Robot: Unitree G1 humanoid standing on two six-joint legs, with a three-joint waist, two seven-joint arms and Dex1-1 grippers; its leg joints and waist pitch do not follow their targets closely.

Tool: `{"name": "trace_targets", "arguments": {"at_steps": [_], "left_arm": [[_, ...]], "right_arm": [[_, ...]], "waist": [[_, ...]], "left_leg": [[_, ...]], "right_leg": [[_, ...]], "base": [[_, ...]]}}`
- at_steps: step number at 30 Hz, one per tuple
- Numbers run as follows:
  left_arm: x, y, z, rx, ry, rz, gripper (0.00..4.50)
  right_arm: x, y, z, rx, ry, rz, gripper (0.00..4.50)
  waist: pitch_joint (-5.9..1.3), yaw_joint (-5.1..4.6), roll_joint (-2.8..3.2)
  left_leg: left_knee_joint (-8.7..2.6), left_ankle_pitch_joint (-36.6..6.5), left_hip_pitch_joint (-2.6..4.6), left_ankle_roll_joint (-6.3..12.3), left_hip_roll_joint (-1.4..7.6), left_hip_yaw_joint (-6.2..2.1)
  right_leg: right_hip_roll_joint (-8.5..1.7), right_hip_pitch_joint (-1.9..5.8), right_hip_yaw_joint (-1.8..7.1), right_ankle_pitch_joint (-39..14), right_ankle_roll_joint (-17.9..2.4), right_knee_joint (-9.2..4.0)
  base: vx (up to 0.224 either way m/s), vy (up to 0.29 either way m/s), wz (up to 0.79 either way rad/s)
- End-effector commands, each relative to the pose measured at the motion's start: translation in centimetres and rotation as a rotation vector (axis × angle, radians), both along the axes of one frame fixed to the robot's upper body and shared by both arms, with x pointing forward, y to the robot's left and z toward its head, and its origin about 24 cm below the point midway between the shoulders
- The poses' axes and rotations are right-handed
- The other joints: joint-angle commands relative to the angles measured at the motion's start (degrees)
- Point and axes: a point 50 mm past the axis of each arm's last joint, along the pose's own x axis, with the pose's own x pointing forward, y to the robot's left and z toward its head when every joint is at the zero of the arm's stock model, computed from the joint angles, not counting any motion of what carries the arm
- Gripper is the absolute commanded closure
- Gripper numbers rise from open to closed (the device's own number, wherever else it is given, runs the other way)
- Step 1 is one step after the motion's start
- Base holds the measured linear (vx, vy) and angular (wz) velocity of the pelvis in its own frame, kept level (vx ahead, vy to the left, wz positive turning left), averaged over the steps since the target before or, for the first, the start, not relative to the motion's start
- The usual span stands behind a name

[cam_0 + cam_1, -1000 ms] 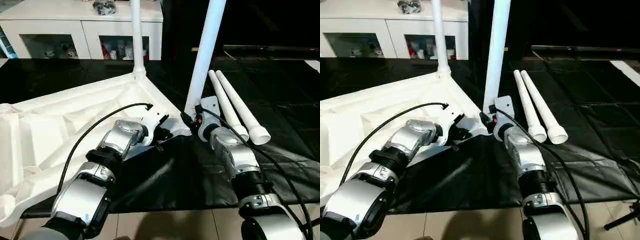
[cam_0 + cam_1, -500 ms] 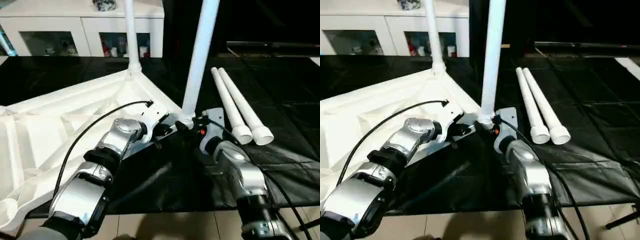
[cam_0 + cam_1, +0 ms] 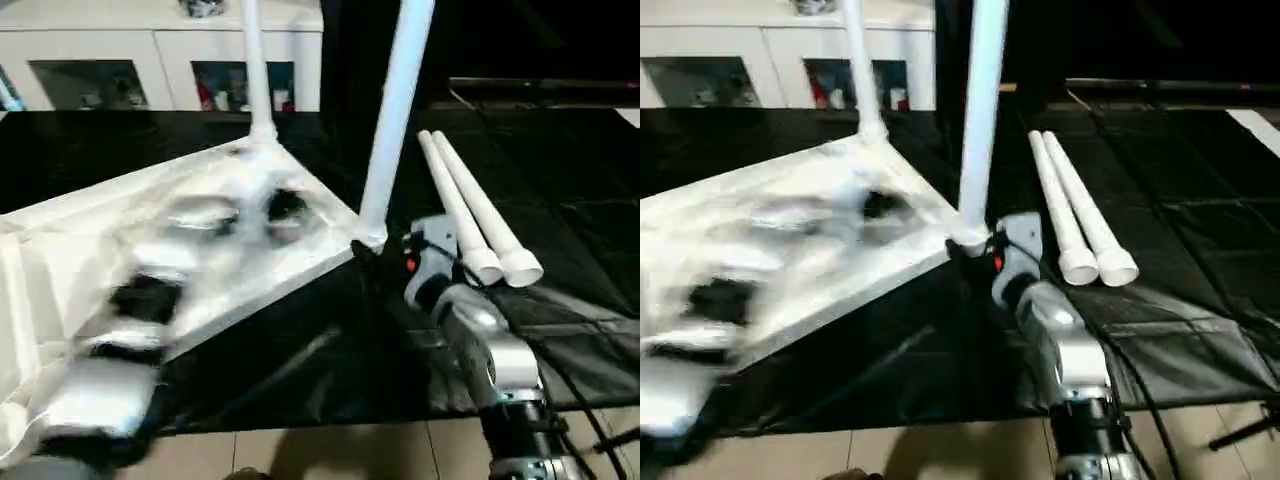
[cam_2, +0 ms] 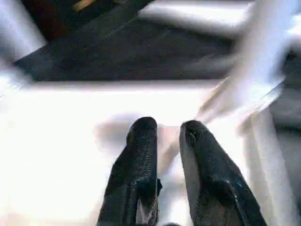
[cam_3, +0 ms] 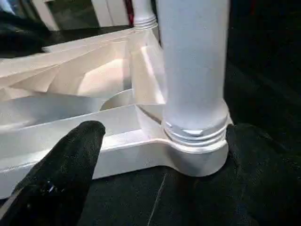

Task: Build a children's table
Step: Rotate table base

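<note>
Legs (image 3: 395, 110) stand upright from upturned tabletop (image 3: 120, 240).

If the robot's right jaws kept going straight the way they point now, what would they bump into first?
Most likely the upright leg screwed into the tabletop's corner socket, which stands directly ahead of the right gripper, though depth is hard to judge.

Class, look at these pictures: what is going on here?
A robot is building a white table. The top lies upside down on a black mat with two legs standing in its corner sockets; two more legs lie beside it. The right gripper is open around the near leg's base. The left arm is a blur over the top.
</note>
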Motion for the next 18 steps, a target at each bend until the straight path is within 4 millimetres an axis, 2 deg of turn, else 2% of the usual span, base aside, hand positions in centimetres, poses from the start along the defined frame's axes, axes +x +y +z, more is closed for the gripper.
{"name": "trace_targets", "arguments": {"at_steps": [1, 2, 3, 4, 5, 6, 7, 8, 9, 11, 12, 14, 16, 17, 18], "left_arm": [[-0.6, 2.5, 0.9, 0.061, -0.004, 0.079, 3.53], [-1.2, 4.3, 1.2, 0.108, 0.001, 0.126, 3.53], [-1.4, 5.2, 1.4, 0.135, 0.004, 0.151, 3.71], [-1.9, 6.6, 1.6, 0.180, 0.011, 0.191, 3.71], [-2.5, 8.0, 1.8, 0.236, 0.022, 0.230, 3.71], [-3.4, 10.1, 2.1, 0.318, 0.045, 0.282, 3.82], [-3.8, 10.8, 2.1, 0.349, 0.058, 0.298, 3.93], [-4.5, 12.1, 2.3, 0.404, 0.083, 0.327, 4.00], [-5.9, 14.3, 2.4, 0.495, 0.137, 0.384, 4.12], [-6.1, 14.9, 2.3, 0.509, 0.148, 0.402, 4.17], [-6.2, 15.1, 2.2, 0.514, 0.154, 0.408, 4.17], [-6.4, 15.6, 1.2, 0.517, 0.183, 0.416, 4.43], [-6.5, 15.5, 0.6, 0.509, 0.201, 0.415, 4.43], [-6.6, 15.4, 0.0, 0.510, 0.221, 0.411, 4.43], [-6.8, 15.2, -1.1, 0.506, 0.256, 0.403, 4.43]], "right_arm": [[-0.2, 0.6, 0.0, -0.037, -0.008, 0.042, 0.05], [-0.4, 0.8, -0.2, -0.057, -0.002, 0.063, 0.05], [-0.4, 0.9, -0.3, -0.068, 0.002, 0.074, 0.02], [-0.5, 1.1, -0.6, -0.083, 0.008, 0.089, 0.02], [-0.6, 1.3, -0.8, -0.096, 0.015, 0.104, 0.02], [-0.7, 1.5, -1.1, -0.103, 0.029, 0.118, 0.00], [-0.8, 1.6, -1.2, -0.106, 0.037, 0.123, 0.00], [-0.8, 1.8, -1.4, -0.115, 0.050, 0.135, 0.00], [-0.8, 2.0, -1.7, -0.142, 0.065, 0.150, 0.00], [-0.8, 2.1, -1.8, -0.147, 0.077, 0.152, 0.00], [-0.8, 2.2, -1.9, -0.154, 0.082, 0.155, 0.00], [-0.7, 2.4, -2.3, -0.180, 0.108, 0.172, 0.00], [-0.8, 2.5, -2.5, -0.193, 0.122, 0.186, 0.00], [-0.9, 2.6, -2.7, -0.207, 0.133, 0.198, 0.00], [-0.8, 2.7, -3.0, -0.226, 0.141, 0.202, 0.00]], "waist": [[-3.85, 0.22, 0.43], [-3.75, 0.03, 0.46], [-3.66, -0.02, 0.55], [-3.69, 0.17, 0.77], [-3.62, 0.01, 0.76], [-3.41, 0.12, -0.47], [-3.38, 0.19, 0.28], [-3.34, 0.11, 0.07], [-3.28, 0.03, 0.19], [-3.23, -0.21, 0.20], [-3.20, 0.22, 0.23], [-3.13, 0.82, 0.18], [-3.30, 1.15, 0.07], [-3.31, 1.24, 0.42], [-3.34, 1.13, 0.43]], "left_leg": [[-4.00, -9.10, 1.52, 0.50, 4.61, -2.44], [-4.04, -9.32, 1.47, 0.46, 4.46, -2.35], [-4.15, -10.18, 1.59, -0.09, 4.49, -2.38], [-4.14, -11.28, 1.97, -0.82, 4.56, -2.39], [-4.20, -11.58, 1.87, -1.01, 4.59, -2.38], [-4.39, -11.49, 1.41, -0.81, 4.45, -2.52], [-4.48, -12.35, 1.73, -1.27, 4.60, -2.59], [-4.57, -12.81, 1.81, -1.62, 4.68, -2.62], [-4.76, -13.75, 1.98, -2.40, 4.68, -2.68], [-4.90, -14.83, 2.14, -3.32, 4.55, -2.62], [-4.77, -15.81, 2.69, -3.81, 4.66, -2.50], [-4.80, -15.94, 2.48, -4.37, 4.52, -2.49], [-4.84, -15.74, 2.45, -4.79, 4.58, -2.62], [-4.84, -15.68, 2.46, -4.95, 4.60, -2.69], [-4.86, -15.90, 2.37, -5.28, 4.53, -2.64]], "right_leg": [[-6.05, 2.74, 3.63, -8.46, -11.07, -3.70], [-5.81, 2.62, 3.63, -8.65, -10.94, -3.83], [-5.77, 2.54, 3.69, -9.15, -10.74, -3.88], [-5.86, 2.29, 3.77, -10.01, -10.57, -4.00], [-5.81, 2.25, 3.82, -9.99, -10.61, -3.92], [-5.97, 2.61, 3.86, -11.40, -10.02, -3.78], [-6.21, 2.22, 3.99, -13.04, -9.52, -4.08], [-6.07, 2.11, 3.99, -13.39, -9.34, -4.08], [-5.87, 1.92, 3.98, -13.70, -9.12, -4.01], [-5.69, 1.74, 4.02, -12.87, -9.27, -3.94], [-5.84, 1.34, 4.12, -12.48, -9.76, -4.15], [-5.90, 1.54, 4.17, -11.78, -9.99, -4.03], [-6.11, 1.77, 4.21, -10.43, -9.90, -3.79], [-6.11, 1.75, 4.21, -9.89, -9.98, -3.72], [-5.97, 1.84, 4.16, -8.88, -10.06, -3.72]], "base": [[0.000, 0.000, 0.00], [0.000, 0.000, 0.00], [0.000, 0.000, 0.00], [0.000, 0.000, 0.00], [0.000, 0.000, 0.00], [0.000, 0.000, 0.00], [0.000, 0.000, 0.00], [0.000, 0.000, 0.00], [0.000, 0.000, 0.00], [0.000, 0.000, 0.00], [0.000, 0.000, 0.00], [0.000, 0.000, 0.00], [0.000, 0.000, 0.00], [0.000, 0.000, 0.00], [0.000, 0.000, 0.00]]}}
